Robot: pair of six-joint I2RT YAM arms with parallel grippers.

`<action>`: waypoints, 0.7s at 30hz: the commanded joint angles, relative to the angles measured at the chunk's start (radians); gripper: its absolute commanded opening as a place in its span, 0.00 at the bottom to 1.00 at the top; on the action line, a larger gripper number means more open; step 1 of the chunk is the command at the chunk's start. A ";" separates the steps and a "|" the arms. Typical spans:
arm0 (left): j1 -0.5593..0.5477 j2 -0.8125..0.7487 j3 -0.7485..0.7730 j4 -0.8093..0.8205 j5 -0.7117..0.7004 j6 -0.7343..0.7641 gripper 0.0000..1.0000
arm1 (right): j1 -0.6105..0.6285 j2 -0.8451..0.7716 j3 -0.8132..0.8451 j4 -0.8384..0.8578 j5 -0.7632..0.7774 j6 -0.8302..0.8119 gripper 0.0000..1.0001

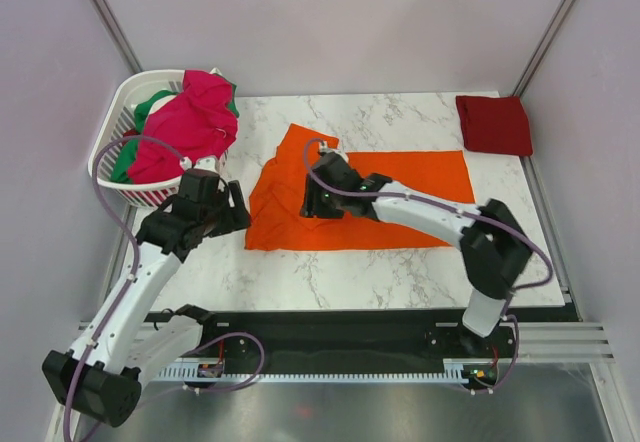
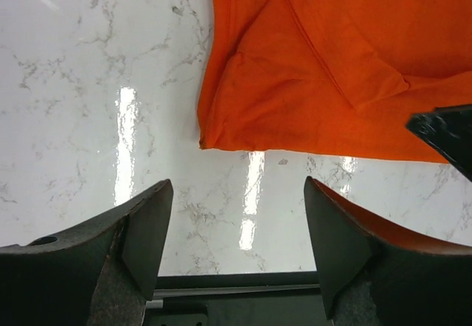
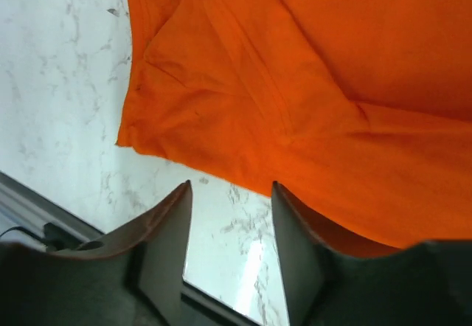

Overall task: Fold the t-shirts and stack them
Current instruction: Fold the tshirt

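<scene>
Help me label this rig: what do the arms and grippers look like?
The left arm and right arm have white links, black joints and a looping lilac cable. The left gripper and right gripper are black, with broad wedge-shaped fingers.

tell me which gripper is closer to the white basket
Left. The left gripper hovers right beside the basket; the right gripper is farther off, over the orange t-shirt at mid-table.

A spread shirt (image 1: 425, 174) lies in the middle of the table (image 1: 380, 282), its left end doubled over itself. A folded shirt (image 1: 494, 124) sits at the far right corner. A basket (image 1: 108, 152) stands at the far left corner, heaped shirts (image 1: 185, 122) in it
</scene>
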 commanded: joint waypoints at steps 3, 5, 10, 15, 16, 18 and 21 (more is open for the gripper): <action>0.000 -0.089 -0.048 0.011 -0.088 0.020 0.79 | 0.035 0.271 0.310 -0.069 -0.014 -0.073 0.47; 0.000 -0.075 -0.059 0.018 -0.053 -0.032 0.79 | 0.035 0.340 0.351 -0.086 -0.017 -0.084 0.45; 0.000 0.027 -0.108 0.188 0.019 -0.171 0.63 | 0.035 0.406 0.412 -0.088 -0.025 -0.088 0.43; -0.001 0.179 -0.189 0.464 0.119 -0.230 0.39 | 0.035 0.452 0.426 -0.095 -0.040 -0.114 0.26; -0.001 0.211 -0.192 0.515 0.145 -0.248 0.30 | 0.035 0.457 0.427 -0.097 -0.039 -0.121 0.23; -0.003 0.297 -0.188 0.535 0.131 -0.260 0.15 | 0.035 0.473 0.429 -0.103 -0.065 -0.131 0.18; -0.004 0.368 -0.194 0.561 0.125 -0.268 0.09 | 0.035 0.493 0.432 -0.106 -0.091 -0.142 0.14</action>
